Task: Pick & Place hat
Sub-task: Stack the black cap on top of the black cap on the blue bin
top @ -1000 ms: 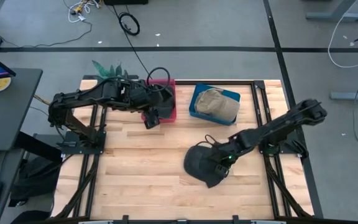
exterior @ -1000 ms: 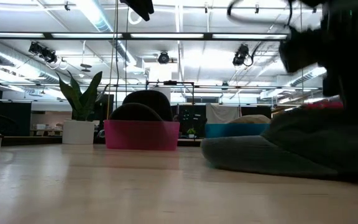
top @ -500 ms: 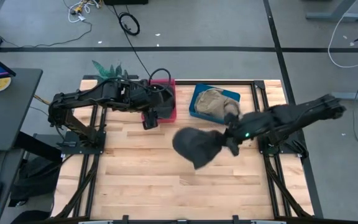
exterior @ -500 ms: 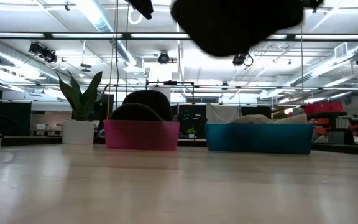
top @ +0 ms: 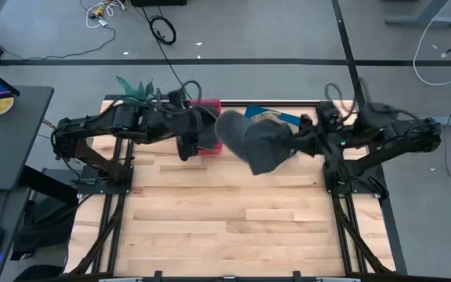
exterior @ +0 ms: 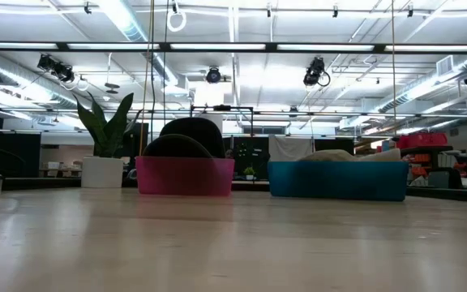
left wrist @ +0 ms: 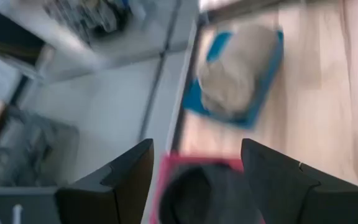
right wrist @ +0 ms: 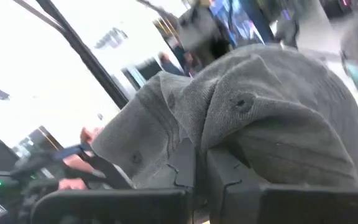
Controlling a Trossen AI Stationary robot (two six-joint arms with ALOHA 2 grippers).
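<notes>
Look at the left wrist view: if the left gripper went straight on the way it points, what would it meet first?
Probably the dark hat in the pink bin, just ahead of the open left gripper; depth is uncertain.

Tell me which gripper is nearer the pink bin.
Left. The left gripper hangs right at the pink bin; the right gripper holds the grey hat farther off, over the blue bin.

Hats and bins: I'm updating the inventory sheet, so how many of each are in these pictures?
Hats: 3, namely the dark grey fabric cap held up by the right hand, the black rounded hat in the pink bin, and the tan cap in the blue bin.
Bins: 2, namely the pink plastic bin and the blue plastic bin.
Total: 5
</notes>
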